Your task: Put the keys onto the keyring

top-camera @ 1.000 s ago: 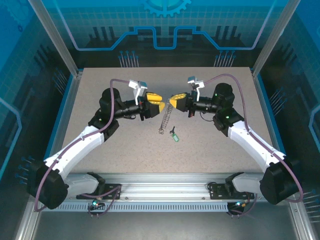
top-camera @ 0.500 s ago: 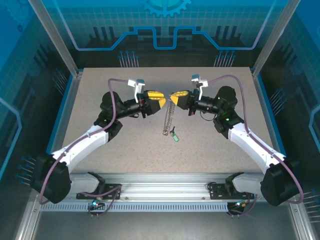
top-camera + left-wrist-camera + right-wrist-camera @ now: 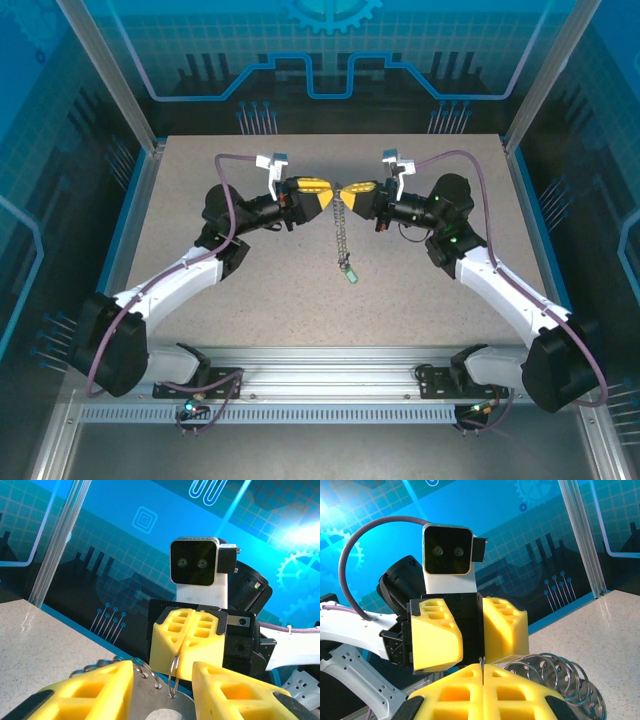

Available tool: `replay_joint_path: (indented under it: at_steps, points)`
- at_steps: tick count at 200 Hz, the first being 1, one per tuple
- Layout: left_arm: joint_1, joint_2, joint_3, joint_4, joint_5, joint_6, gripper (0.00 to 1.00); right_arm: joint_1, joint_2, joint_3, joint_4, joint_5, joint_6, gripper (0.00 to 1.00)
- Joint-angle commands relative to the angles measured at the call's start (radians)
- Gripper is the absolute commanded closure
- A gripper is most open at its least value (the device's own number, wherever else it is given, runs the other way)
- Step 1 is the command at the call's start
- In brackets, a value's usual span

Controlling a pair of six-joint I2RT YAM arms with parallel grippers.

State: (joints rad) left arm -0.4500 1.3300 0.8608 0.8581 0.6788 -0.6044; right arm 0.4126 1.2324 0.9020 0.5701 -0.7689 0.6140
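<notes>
1. Right gripper (image 3: 348,190): yellow fingers pressed together, pinching the top of the long, dark, silvery-linked flexible keyring (image 3: 343,228). The left wrist view shows a wire link coming out of the seam.
2. The keyring hangs from that pinch. Its long axis runs toward the arm bases.
3. The tiny dark metal, green-tagged key (image 3: 350,272) lies mid-table on the speckled grey table (image 3: 200,170), just past the keyring's lower end. Touching or not: cannot tell.
4. Left gripper (image 3: 326,193): fingers apart, just short of the top links, tip to tip with the right gripper. No contact visible.
5. Judgement: the key sits base-ward of both grippers, about equally near. The right is occupied, so the left is the free one.
6. There is open table all round the key and the edges are well apart. The only tight spot is between the two grippers' tips.
</notes>
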Motion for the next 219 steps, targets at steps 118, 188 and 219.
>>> replay_joint_path:
  at_steps: [118, 188, 219]
  points:
    - [-0.019, 0.038, -0.008, 0.06, 0.052, -0.012, 0.69, 0.016, -0.001, -0.002, 0.056, 0.021, 0.009, 1.0]
    - [-0.03, 0.061, 0.009, 0.088, 0.056, -0.018, 0.99, 0.022, 0.007, -0.001, 0.039, 0.013, 0.0, 1.0]
    - [-0.032, 0.059, 0.011, 0.077, 0.063, 0.0, 1.0, 0.012, 0.002, 0.011, -0.024, 0.006, -0.028, 0.95]
